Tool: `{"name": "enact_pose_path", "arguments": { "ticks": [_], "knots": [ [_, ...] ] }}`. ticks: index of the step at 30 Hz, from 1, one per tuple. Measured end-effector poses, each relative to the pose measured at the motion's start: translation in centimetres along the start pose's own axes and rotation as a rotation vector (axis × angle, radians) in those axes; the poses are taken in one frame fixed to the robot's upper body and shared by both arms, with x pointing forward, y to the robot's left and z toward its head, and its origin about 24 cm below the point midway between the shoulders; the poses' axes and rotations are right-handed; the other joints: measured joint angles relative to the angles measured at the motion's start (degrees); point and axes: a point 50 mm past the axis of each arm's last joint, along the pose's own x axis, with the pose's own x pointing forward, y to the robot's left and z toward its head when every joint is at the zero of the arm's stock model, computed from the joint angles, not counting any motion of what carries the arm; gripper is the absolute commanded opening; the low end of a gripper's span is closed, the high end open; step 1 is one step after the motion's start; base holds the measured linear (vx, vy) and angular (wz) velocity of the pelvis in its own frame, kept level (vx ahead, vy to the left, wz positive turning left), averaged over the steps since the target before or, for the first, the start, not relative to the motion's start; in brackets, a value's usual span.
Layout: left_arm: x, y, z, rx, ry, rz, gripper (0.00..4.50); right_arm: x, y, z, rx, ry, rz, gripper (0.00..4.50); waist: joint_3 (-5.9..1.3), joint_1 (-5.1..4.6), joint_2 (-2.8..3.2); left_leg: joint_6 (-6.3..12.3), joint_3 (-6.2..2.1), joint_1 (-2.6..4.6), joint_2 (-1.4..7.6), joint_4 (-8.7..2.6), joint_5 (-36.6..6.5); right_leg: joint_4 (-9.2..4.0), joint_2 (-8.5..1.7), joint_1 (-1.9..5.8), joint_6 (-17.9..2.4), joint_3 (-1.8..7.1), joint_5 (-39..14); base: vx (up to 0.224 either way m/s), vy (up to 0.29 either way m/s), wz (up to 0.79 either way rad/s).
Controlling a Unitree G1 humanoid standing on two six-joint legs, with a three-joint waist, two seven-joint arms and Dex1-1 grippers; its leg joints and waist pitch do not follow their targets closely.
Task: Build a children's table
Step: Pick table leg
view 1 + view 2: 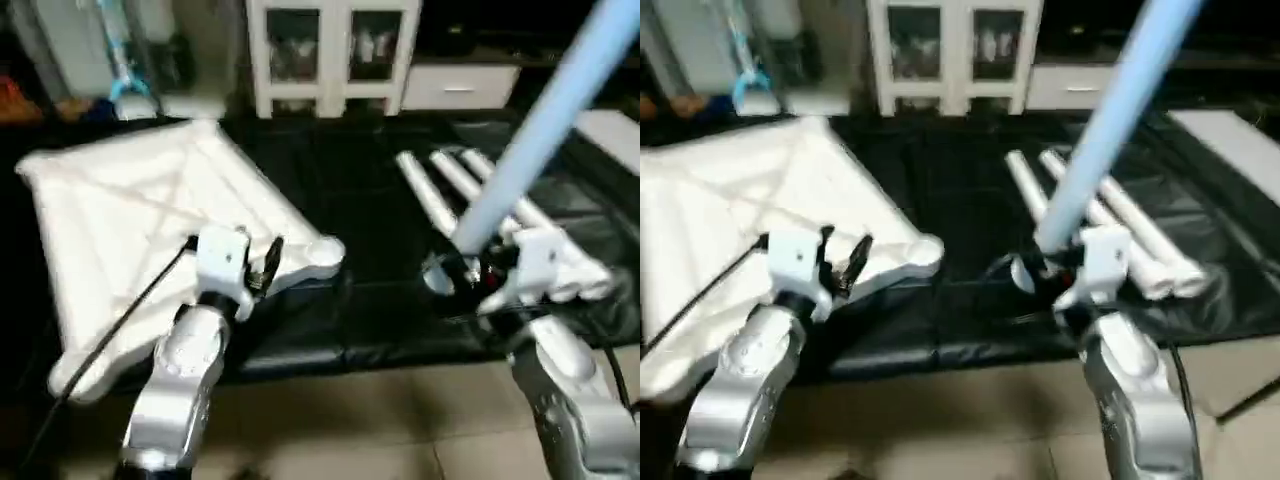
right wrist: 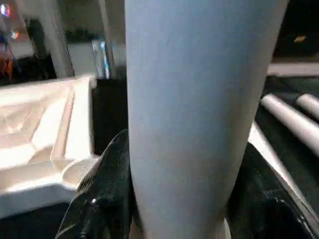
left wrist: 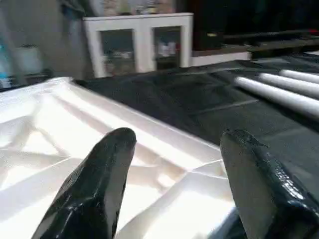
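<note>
The right gripper (image 1: pixel 470 268) clamped a leg (image 1: pixel 545 125) near its lower end, the long tube tilting up and away. The left gripper (image 1: pixel 258 262) stood open and empty over the tabletop (image 1: pixel 130 215), near its corner socket (image 1: pixel 325 252). Three legs (image 1: pixel 445 185) lay beside it. Held so low, the leg could swing and miss the socket

The raised leg (image 1: pixel 545 130) runs out past the picture's upper edge, so its far end is unseen. The tabletop (image 1: pixel 130 230) is cut off on the side away from that leg. Behind the tabletop, what stands inside the glass-door cabinet (image 1: pixel 330 50) is too blurred to tell.
</note>
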Motion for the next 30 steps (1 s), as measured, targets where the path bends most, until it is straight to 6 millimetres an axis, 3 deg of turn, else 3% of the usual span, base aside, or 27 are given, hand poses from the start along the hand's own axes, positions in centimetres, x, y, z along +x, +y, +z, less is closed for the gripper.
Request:
{"name": "enact_pose_path", "arguments": {
  "ticks": [1, 3, 4, 5, 6, 7, 8, 9, 10, 11, 12, 13, 14, 15, 16, 17, 18, 21, 22, 24, 27, 30],
  "knots": [
    [-0.1, 0.3, -0.1, 0.014, 0.008, 0.015, 3.11, 0.1, 0.4, -0.1, 0.000, 0.004, 0.014, 1.90, 0.05, -0.40, 0.03, -0.49, -1.69, -0.34, -0.21, -0.14, 0.29, 1.96, 1.18, 0.23, -1.76, -0.04, -1.12, -0.081, -0.071, 0.63],
    [-0.1, 0.5, -0.2, 0.019, 0.019, 0.029, 3.11, 0.2, 0.5, -0.1, -0.001, 0.004, 0.018, 1.90, -0.08, -0.13, -0.28, -1.30, -4.19, -0.55, -1.11, -1.02, 0.77, 4.81, 2.53, 1.13, -3.22, 0.31, -2.24, -0.059, -0.149, 0.63],
    [-0.1, 0.5, -0.2, 0.021, 0.018, 0.031, 3.11, 0.2, 0.5, 0.0, -0.004, 0.000, 0.019, 1.90, -0.51, 0.29, -1.10, -1.95, -5.38, -1.00, -2.49, -2.23, 1.17, 4.72, 2.62, 1.67, -4.29, 0.82, -3.07, -0.058, -0.175, 0.64],
    [-0.1, 0.5, -0.1, 0.020, 0.017, 0.032, 3.11, 0.3, 0.5, 0.1, -0.007, -0.003, 0.019, 1.90, -1.01, 0.46, -2.20, -2.28, -6.33, -1.36, -3.67, -3.36, 1.39, 4.18, 2.64, 1.84, -2.49, 1.76, -4.34, -0.071, -0.226, 0.59],
    [-0.2, 0.4, -0.3, 0.020, 0.024, 0.032, 3.11, 0.2, 0.4, 0.0, -0.006, 0.000, 0.018, 1.90, -0.95, 0.56, -2.56, -2.20, -7.08, -1.39, -4.43, -4.09, 1.26, 3.62, 2.74, 1.29, -2.38, 1.57, -4.21, -0.114, -0.249, 0.68],
    [-0.2, 0.3, -0.3, 0.013, 0.026, 0.032, 3.11, 0.0, 0.0, -0.1, -0.014, 0.012, 0.002, 1.90, -0.79, 1.30, -2.32, 0.25, -4.63, -2.95, -3.71, 2.02, -2.64, 2.96, 2.31, 1.43, -2.64, -0.25, -3.87, -0.114, -0.249, 0.68],
    [-0.2, 0.0, -0.4, 0.001, 0.026, 0.026, 3.11, -0.1, -0.4, -0.2, -0.021, 0.020, -0.010, 1.90, -0.61, 2.18, -2.21, 2.53, -0.91, -3.16, -2.39, 9.86, -4.15, 2.63, 2.13, 1.86, -2.89, -0.93, -3.73, -0.087, -0.223, 0.45],
    [-0.2, -0.1, -0.4, 0.004, 0.027, 0.024, 3.11, -0.1, -0.4, -0.1, -0.022, 0.018, -0.012, 1.90, -0.75, 2.12, -2.49, 3.68, 1.64, -2.64, -1.83, 13.83, -4.87, 2.31, 1.36, 2.35, -2.88, -2.43, -3.72, 0.005, -0.190, 0.40],
    [0.0, -0.1, 0.0, 0.013, 0.014, 0.023, 3.11, 0.0, -0.6, 0.1, -0.026, 0.009, -0.023, 1.90, -0.95, 1.92, -2.81, 4.86, 4.19, -0.62, -1.65, 13.67, -5.64, 1.82, 0.77, 2.24, -2.82, -4.33, -3.42, 0.005, -0.190, 0.40],
    [0.2, -0.1, 0.3, 0.014, 0.010, 0.021, 3.11, -0.1, -0.9, 0.3, -0.029, 0.005, -0.037, 1.90, -1.36, 1.75, -2.87, 5.80, 5.15, 1.47, -1.67, 10.13, -6.48, 1.29, 1.24, 1.69, -2.62, -5.07, -2.69, 0.001, -0.182, 0.69],
    [0.3, -0.2, 0.4, 0.018, 0.010, 0.023, 3.11, -0.1, -1.2, 0.4, -0.029, 0.002, -0.051, 1.90, -1.74, 1.72, -1.85, 6.09, 5.39, 3.78, -1.31, 5.59, -8.98, 0.31, 3.02, 1.33, -2.04, -5.01, -1.96, -0.071, -0.198, 0.61],
    [0.3, 0.0, 0.2, 0.023, 0.025, 0.030, 3.11, -0.1, -1.3, 0.2, -0.021, 0.011, -0.060, 1.90, -1.60, 1.84, -1.75, 2.02, 5.03, 4.51, 0.32, 2.89, -8.76, -1.26, 4.55, 0.90, -2.02, -4.75, -0.83, -0.071, -0.198, 0.61],
    [0.2, 0.1, -0.1, 0.022, 0.038, 0.031, 3.11, 0.0, -1.2, 0.2, -0.021, 0.019, -0.054, 1.90, -1.71, 1.80, -1.74, 1.17, 5.17, 4.65, 1.15, 2.08, -8.15, -0.60, 4.69, 0.63, 0.05, -4.34, -1.49, -0.039, -0.190, 0.36],
    [0.1, 0.3, -0.1, 0.025, 0.039, 0.033, 3.11, 0.3, -0.9, 0.4, -0.024, 0.014, -0.035, 1.90, -1.89, 1.92, -2.00, 0.77, 5.28, 4.54, 1.36, 1.94, -7.78, 3.01, 3.49, -1.22, 1.92, -2.44, -1.77, 0.014, -0.151, 0.17],
    [0.1, 0.8, 0.0, 0.023, 0.037, 0.049, 3.11, 0.6, -0.5, 0.7, -0.031, 0.004, -0.013, 1.90, -2.20, 1.75, -2.50, 0.47, 5.50, 4.04, 1.13, 2.42, -7.56, 4.53, 0.55, -2.95, 3.36, 1.02, -0.22, 0.014, -0.151, 0.17],
    [0.2, 0.9, 0.2, 0.016, 0.028, 0.050, 3.11, 0.6, -0.4, 0.7, -0.035, 0.002, -0.008, 1.90, -2.32, 1.89, -3.34, 0.37, 5.71, 3.42, 0.44, 3.21, -7.56, 3.00, -2.09, -3.41, 5.82, 3.21, -0.05, 0.000, 0.000, 0.00],
    [0.4, 0.6, 0.4, 0.000, 0.024, 0.037, 3.11, 0.5, -0.5, 0.6, -0.036, 0.009, -0.011, 1.90, -2.28, 2.01, -3.40, 0.42, 5.29, 3.18, 0.45, 3.30, -7.57, 2.83, -3.00, -4.09, 6.41, 3.69, 0.80, -0.104, 0.014, 0.14],
    [0.6, -0.3, 0.6, -0.009, 0.014, -0.002, 3.11, 0.3, -0.6, 0.2, -0.034, 0.026, -0.019, 1.90, -2.12, 1.76, -3.59, 0.00, 4.89, 3.32, 0.97, 0.43, -5.93, 1.61, -2.04, -4.06, 5.03, 3.53, 1.60, -0.072, -0.076, 0.07],
    [0.7, -0.3, 0.8, -0.009, 0.003, -0.004, 3.11, 0.3, -0.6, 0.2, -0.035, 0.024, -0.019, 1.90, -2.17, 1.59, -3.48, -0.83, 4.77, 3.42, 1.53, -0.34, -5.27, 0.80, -1.39, -3.95, 4.37, 3.28, 2.13, -0.033, -0.138, -0.03],
    [0.8, -0.2, 1.0, -0.009, -0.011, 0.001, 3.11, 0.3, -0.6, 0.2, -0.038, 0.025, -0.018, 1.90, -2.13, 1.29, -3.53, -2.01, 4.67, 3.42, 2.30, -0.86, -4.53, 0.31, -0.69, -3.94, 3.82, 3.11, 2.67, -0.050, -0.083, -0.07],
    [0.8, -0.1, 1.0, -0.013, -0.010, 0.004, 3.11, 0.4, -0.4, 0.2, -0.030, 0.024, -0.013, 1.90, -2.06, 0.87, -3.58, -3.39, 4.67, 3.44, 2.65, -1.38, -3.71, -0.48, -0.24, -3.91, 3.47, 3.06, 3.62, -0.064, -0.035, -0.04],
    [0.8, 0.0, 1.0, -0.020, -0.010, 0.006, 3.11, 0.5, -0.1, 0.0, -0.022, 0.037, 0.006, 1.90, -1.58, 0.16, -3.50, -3.90, 4.73, 4.01, 2.87, -1.41, -3.75, -1.48, 0.00, -2.93, 3.63, 3.10, 4.07, -0.061, 0.010, -0.01]
  ]
}}
